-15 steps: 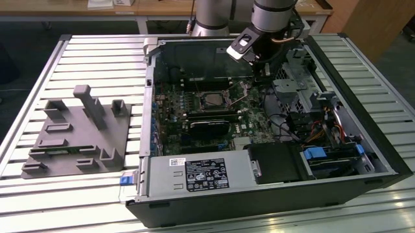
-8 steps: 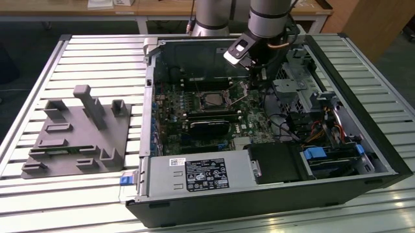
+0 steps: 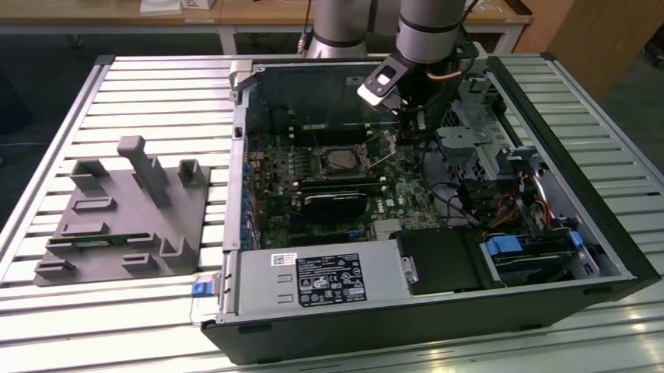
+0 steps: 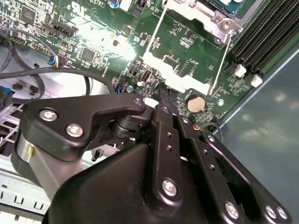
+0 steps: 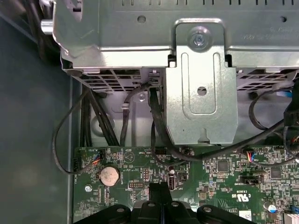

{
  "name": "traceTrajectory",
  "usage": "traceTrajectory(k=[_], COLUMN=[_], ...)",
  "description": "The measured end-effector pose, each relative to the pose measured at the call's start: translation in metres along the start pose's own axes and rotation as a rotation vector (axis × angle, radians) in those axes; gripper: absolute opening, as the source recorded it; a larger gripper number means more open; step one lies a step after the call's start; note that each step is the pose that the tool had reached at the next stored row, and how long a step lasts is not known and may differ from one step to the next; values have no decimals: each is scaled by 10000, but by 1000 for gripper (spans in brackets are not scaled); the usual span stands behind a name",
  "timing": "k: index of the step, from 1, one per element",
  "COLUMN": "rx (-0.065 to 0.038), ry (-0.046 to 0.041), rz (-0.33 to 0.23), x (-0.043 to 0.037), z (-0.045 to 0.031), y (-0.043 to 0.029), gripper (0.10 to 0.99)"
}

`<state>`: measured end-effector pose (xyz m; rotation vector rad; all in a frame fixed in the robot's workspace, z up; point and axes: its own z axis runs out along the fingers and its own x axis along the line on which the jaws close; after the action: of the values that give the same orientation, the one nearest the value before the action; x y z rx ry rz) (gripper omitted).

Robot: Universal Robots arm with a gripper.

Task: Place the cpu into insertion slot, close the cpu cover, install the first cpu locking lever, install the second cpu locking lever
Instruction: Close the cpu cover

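The tool (image 3: pixel 415 128) is down inside the open computer case (image 3: pixel 581 225), which lies on the tabletop (image 3: pixel 155 85). Its tip is close above the green board (image 3: pixel 301 167), near a round silver battery (image 5: pixel 108 175). In the first wrist view, the black fingers (image 5: pixel 156 196) look pressed together with nothing between them. The cpu (image 3: pixel 340 159) sits in its slot in the middle of the board, and the silver cpu cover (image 3: pixel 320 149) is open.
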<state>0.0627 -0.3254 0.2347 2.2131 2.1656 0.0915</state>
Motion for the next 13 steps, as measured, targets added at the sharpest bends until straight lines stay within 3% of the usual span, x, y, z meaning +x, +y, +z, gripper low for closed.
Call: traceTrajectory(k=[2,7,9,13], rx=[192,980,1250,1288], ry=[-3,-20,-26,-28], rz=[3,10,13,14], x=[0,0,0,0], z=[2,9,10,10], y=[2,10,13,12], gripper=[106,106,106,106])
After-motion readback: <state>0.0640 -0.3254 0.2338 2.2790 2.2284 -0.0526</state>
